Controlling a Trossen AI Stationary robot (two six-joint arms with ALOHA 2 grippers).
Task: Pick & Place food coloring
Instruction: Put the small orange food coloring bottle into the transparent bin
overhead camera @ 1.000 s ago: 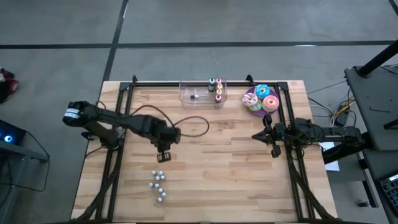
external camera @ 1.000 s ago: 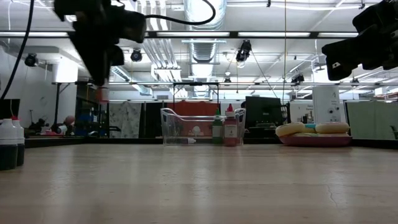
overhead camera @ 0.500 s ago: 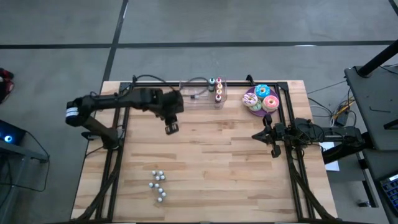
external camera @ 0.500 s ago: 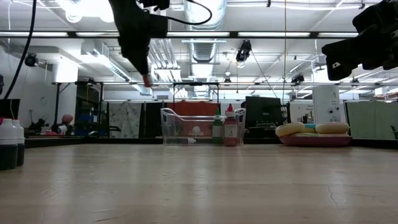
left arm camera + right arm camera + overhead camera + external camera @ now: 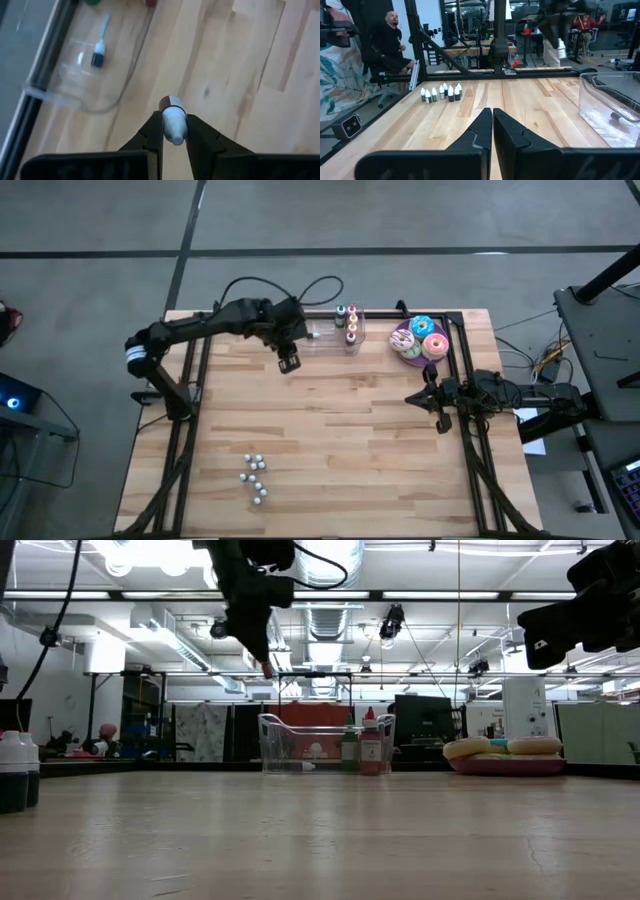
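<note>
The left hand [image 5: 289, 363] hangs in the air above the counter [image 5: 330, 450], its two dark fingers [image 5: 152, 135] closed on a small food coloring bottle [image 5: 173, 117] with a dark red body and a white cap. In the left wrist view the bottle sits clamped between the finger pads, cap end pointing back toward the wrist. From above, this hand is just beside the near left corner of a clear plastic bin [image 5: 322, 330] that stands at the counter's far edge. One bottle [image 5: 98, 50] lies on its side inside the bin, and more food coloring bottles [image 5: 346, 320] stand upright at the bin's right end; the low view shows a green one [image 5: 349, 750] and a red one [image 5: 371, 748] there.

To the right of the bin, a purple plate [image 5: 403, 340] carries frosted doughnuts [image 5: 428, 335] in pink, blue and green. A loose cluster of small white-capped dropper bottles [image 5: 255, 477] stands on the near left part of the counter, well apart from the bin.

The right hand [image 5: 433, 402] waits over the counter's right edge, its fingers [image 5: 475, 132] pressed together with nothing between them. In the right wrist view, people show in the room beyond the counter.
</note>
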